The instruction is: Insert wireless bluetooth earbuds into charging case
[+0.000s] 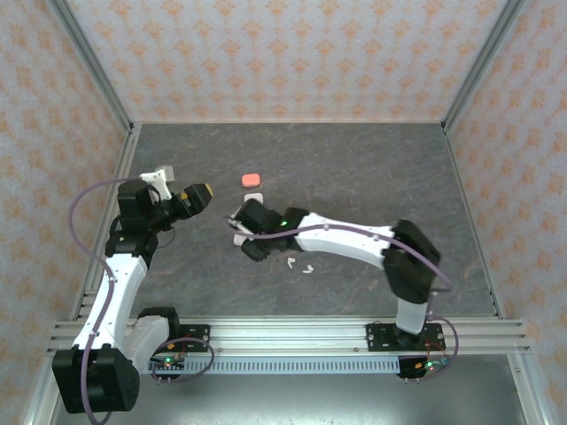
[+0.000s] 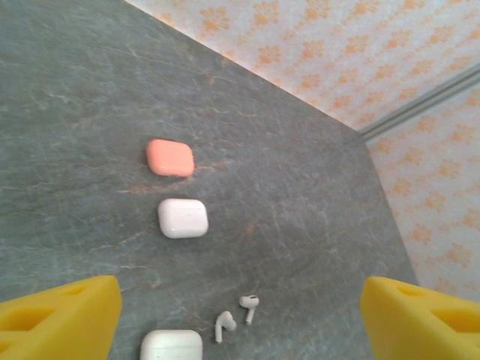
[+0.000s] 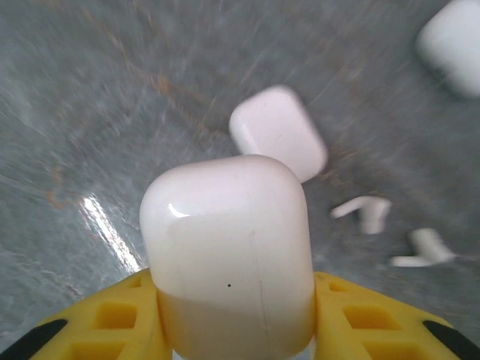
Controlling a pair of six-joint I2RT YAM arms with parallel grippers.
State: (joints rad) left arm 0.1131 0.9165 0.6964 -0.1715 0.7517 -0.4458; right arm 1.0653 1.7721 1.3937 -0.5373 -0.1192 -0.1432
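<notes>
- Two white earbuds lie on the worktop, just beside the right end effector
- That right end effector is clenched around a white charging case
- Left end effector spread wide, holding nothing

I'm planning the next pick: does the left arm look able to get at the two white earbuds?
Probably, but not straight. The earbuds lie bare on the table and the left gripper is open, yet the right gripper, shut on a white charging case, sits between them.
</notes>
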